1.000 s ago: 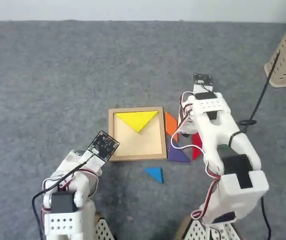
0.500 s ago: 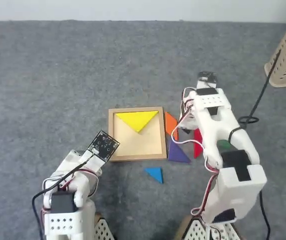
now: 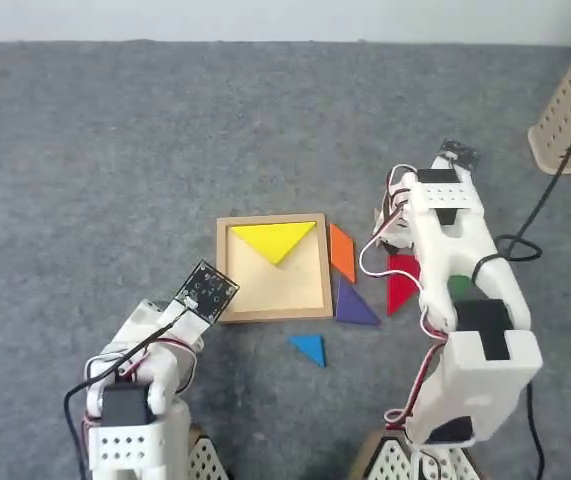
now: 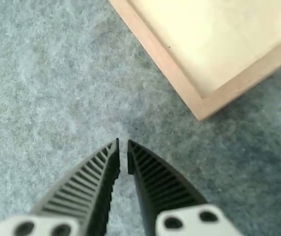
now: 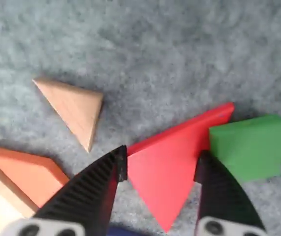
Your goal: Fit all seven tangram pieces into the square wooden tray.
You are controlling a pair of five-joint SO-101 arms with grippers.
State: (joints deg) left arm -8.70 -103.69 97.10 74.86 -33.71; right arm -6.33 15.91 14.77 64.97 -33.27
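Right gripper: ribbed jaws spread wide, astride flat red triangle beside green square on grey carpet. Left gripper: jaws pressed together, empty, near corner of square wooden tray. Yellow triangle: seated inside tray.

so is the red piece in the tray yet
No, the red triangle lies outside the tray, and only the yellow triangle sits inside.
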